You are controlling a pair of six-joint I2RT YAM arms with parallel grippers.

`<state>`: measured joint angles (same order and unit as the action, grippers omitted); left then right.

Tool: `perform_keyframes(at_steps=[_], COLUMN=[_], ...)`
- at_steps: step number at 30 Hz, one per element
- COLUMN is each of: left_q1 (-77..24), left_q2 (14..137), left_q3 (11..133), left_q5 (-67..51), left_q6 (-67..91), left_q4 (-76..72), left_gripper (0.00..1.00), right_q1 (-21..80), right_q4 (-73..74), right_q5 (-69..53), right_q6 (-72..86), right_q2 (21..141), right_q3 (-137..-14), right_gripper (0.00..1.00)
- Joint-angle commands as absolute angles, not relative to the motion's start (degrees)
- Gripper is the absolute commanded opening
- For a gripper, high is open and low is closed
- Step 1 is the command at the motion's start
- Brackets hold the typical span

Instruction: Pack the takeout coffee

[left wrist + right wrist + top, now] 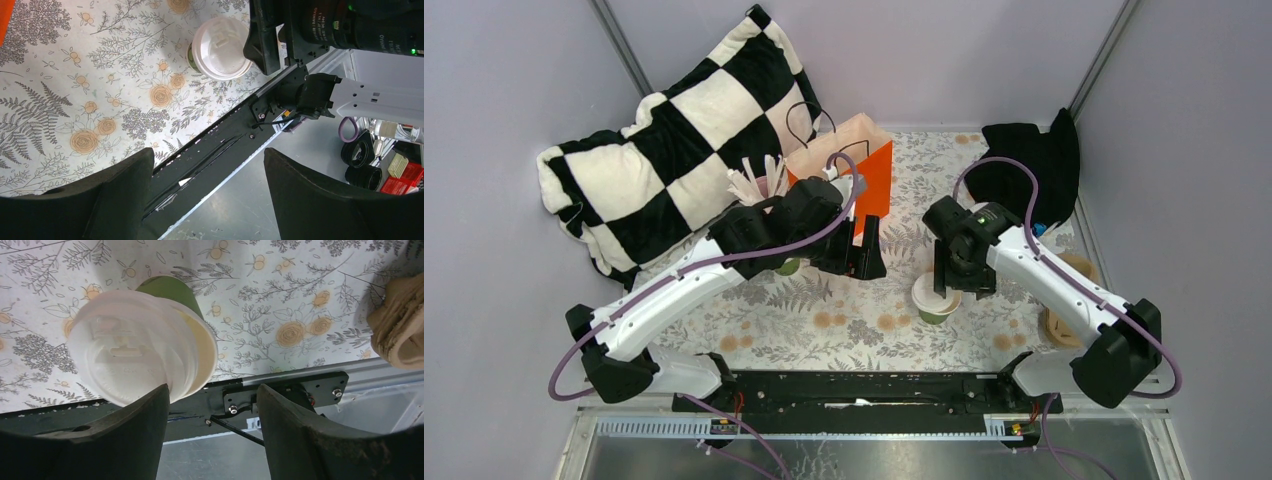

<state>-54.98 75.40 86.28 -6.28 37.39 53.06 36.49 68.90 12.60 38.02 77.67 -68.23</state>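
One takeout coffee cup [936, 298], green with a white lid, stands on the floral tablecloth right of centre. My right gripper [959, 275] hovers just above and behind it, open. In the right wrist view the cup [135, 340] is at the left finger's tip [150, 405], not between the jaws. My left gripper [865, 250] is open and empty in front of the orange paper bag [856, 168]. The left wrist view shows the same cup [222, 47]. Another green cup [789, 266] peeks out under my left arm, its top hidden.
A checkered pillow [664, 150] lies at the back left. A pink cup of white sticks [759, 185] stands by the bag. Black cloth [1029, 170] lies at the back right. A beige object [1069, 300] sits near the right edge [400, 325]. The black rail [864, 390] runs along the front.
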Motion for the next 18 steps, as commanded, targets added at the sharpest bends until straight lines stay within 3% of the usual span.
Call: perform_keyframes(at_steps=[1,4,10,18], left_q1=[-55.5,-55.6,-55.6,-55.5], left_q2=[75.2,75.0,74.7,72.9], left_q3=[88.4,88.1,88.6,88.2], left_q5=[-6.8,-6.5,-5.9,-3.6], left_q6=[37.0,37.3,37.1,37.4], left_q4=[51.2,51.2,51.3,52.1], left_gripper=[0.84,0.83,0.83,0.84], right_q1=[36.9,37.0,37.8,44.8], right_q4=[73.3,73.1,66.1,70.4], right_q5=[15.7,15.3,6.2,12.6], right_q6=[38.9,37.6,29.3,28.5], right_q2=[75.2,74.9,78.2,88.3], right_q3=[-69.8,-71.7,-76.1,-81.3], right_gripper=[0.70,0.74,0.98,1.00])
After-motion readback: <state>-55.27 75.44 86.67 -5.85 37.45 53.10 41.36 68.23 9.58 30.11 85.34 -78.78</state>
